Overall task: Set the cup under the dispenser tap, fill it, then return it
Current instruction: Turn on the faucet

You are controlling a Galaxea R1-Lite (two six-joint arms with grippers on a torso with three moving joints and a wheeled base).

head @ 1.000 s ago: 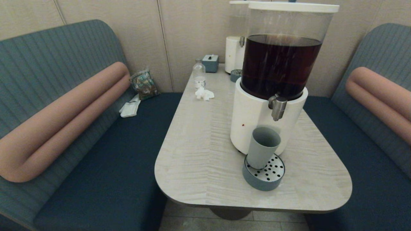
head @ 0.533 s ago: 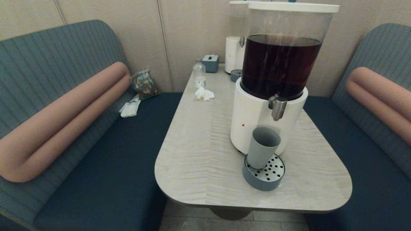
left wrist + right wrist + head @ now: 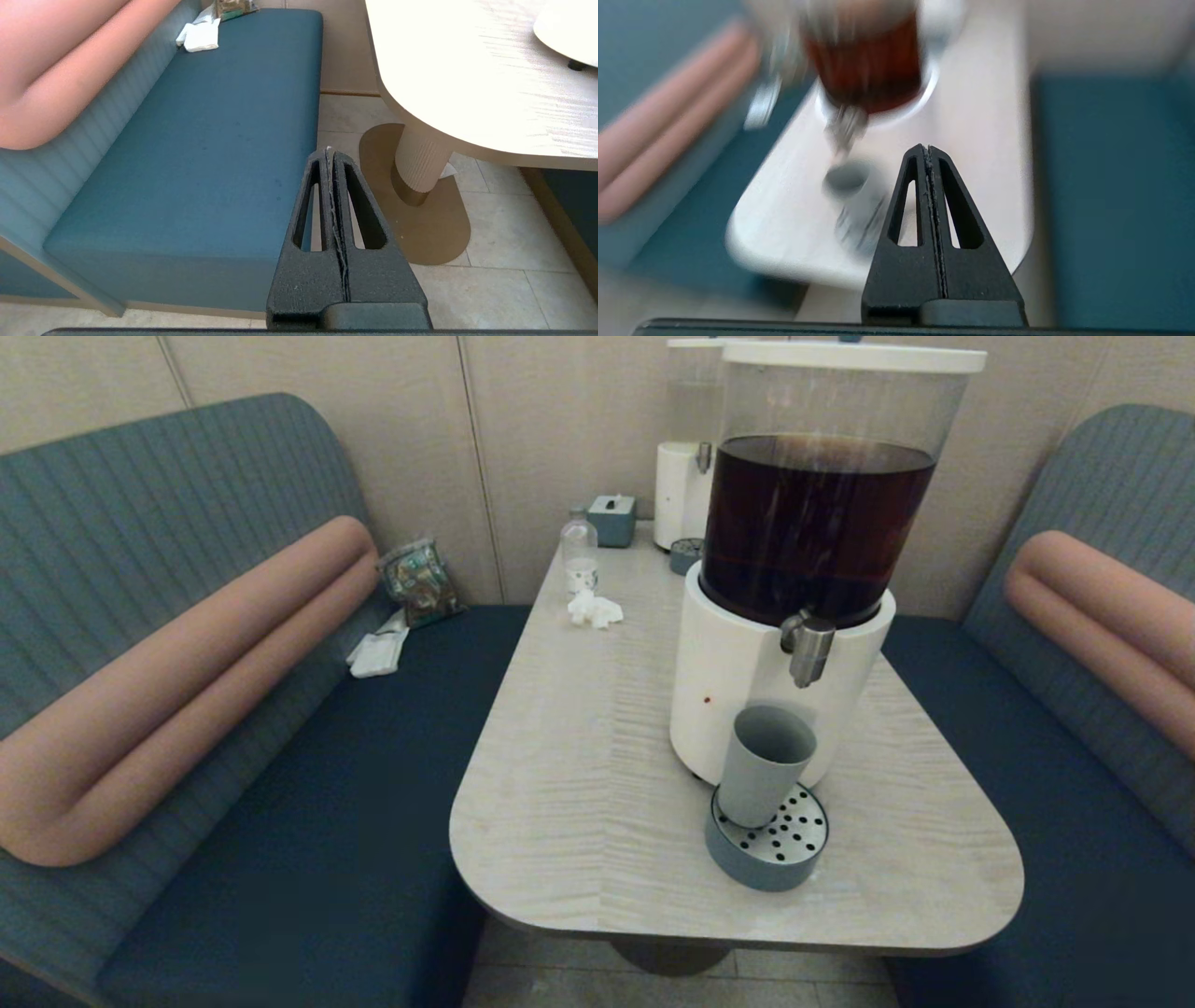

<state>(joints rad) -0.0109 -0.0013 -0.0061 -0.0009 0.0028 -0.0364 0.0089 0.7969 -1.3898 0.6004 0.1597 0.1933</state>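
Note:
The grey-blue cup [image 3: 764, 763] stands upright on the round drip tray [image 3: 768, 845], a little left of the steel dispenser tap [image 3: 807, 647] above it. That tap juts from the white base of the big dispenser [image 3: 738, 686] holding dark brown liquid. Neither arm shows in the head view. My right gripper [image 3: 927, 150] is shut and empty, off the table's near right side, looking toward the cup [image 3: 847, 181] and the tap [image 3: 844, 127]. My left gripper [image 3: 329, 152] is shut and empty, above table height, in front of the gap between the left bench and the table.
A clear bottle [image 3: 579, 553], a crumpled tissue [image 3: 594, 609], a small box [image 3: 612, 518] and a second white dispenser [image 3: 681, 490] sit at the table's far end. Benches [image 3: 308, 775] flank the table [image 3: 579, 784]. The table's pedestal [image 3: 420, 158] stands near the left gripper.

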